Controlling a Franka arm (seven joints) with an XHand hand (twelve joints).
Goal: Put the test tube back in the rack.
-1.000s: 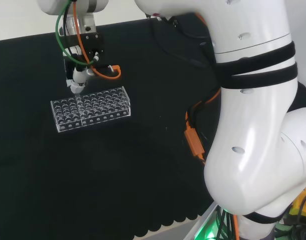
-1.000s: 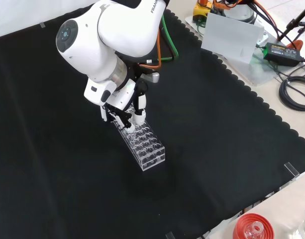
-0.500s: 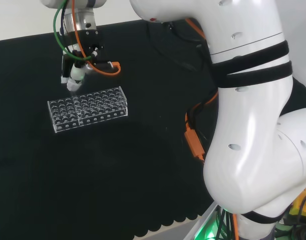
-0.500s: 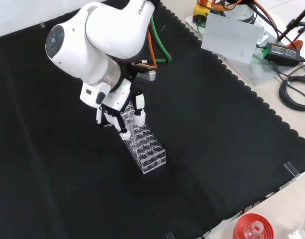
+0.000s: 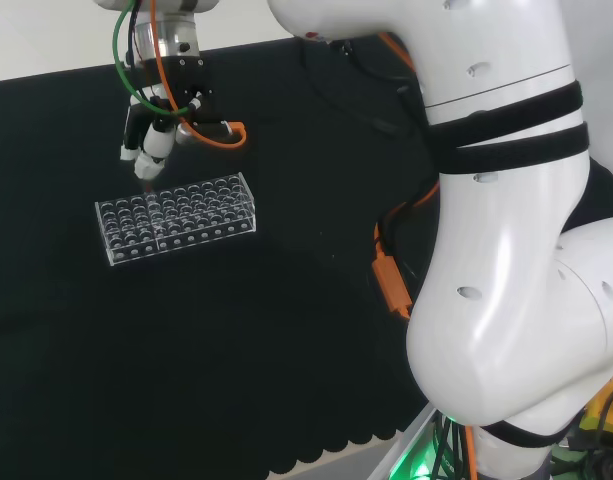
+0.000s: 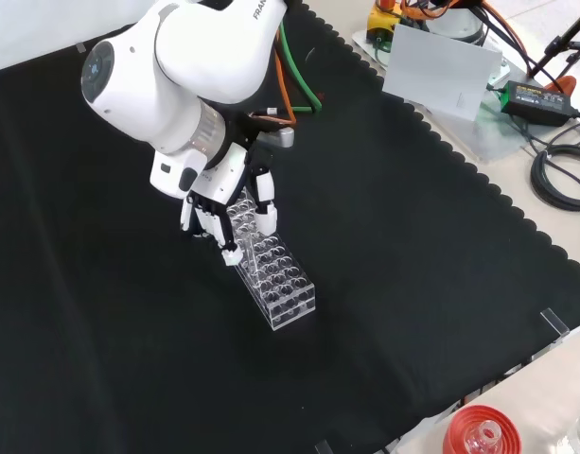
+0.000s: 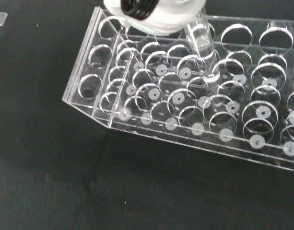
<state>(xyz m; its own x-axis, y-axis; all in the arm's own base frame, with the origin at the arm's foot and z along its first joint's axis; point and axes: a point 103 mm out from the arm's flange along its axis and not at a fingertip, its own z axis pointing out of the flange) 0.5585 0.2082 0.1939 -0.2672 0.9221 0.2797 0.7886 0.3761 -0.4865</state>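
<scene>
A clear plastic rack (image 5: 176,218) with several rows of holes lies on the black cloth, seen in the front view as a long block (image 6: 275,279). The hand (image 5: 146,150) hovers just above the rack's far left end in the head view, its fingers curled. From the front, the hand (image 6: 223,203) hangs over the rack's upper end. In the wrist view a clear test tube (image 7: 203,45) slants down out of the hand (image 7: 156,12), its round bottom just over the rack's holes (image 7: 185,103). I cannot tell whether its tip sits in a hole.
A red ribbed ring stand (image 6: 479,435) with glassware stands at the cloth's near right corner in the front view. A grey panel (image 6: 441,71), a power brick and cables (image 6: 554,170) lie beyond the cloth's scalloped edge. The arm's white links (image 5: 506,250) stand at the head view's right.
The hand has lifted off the rack's top and drawn back a little, to the left and up in the front view. The rack sits slightly further left in the head view.
</scene>
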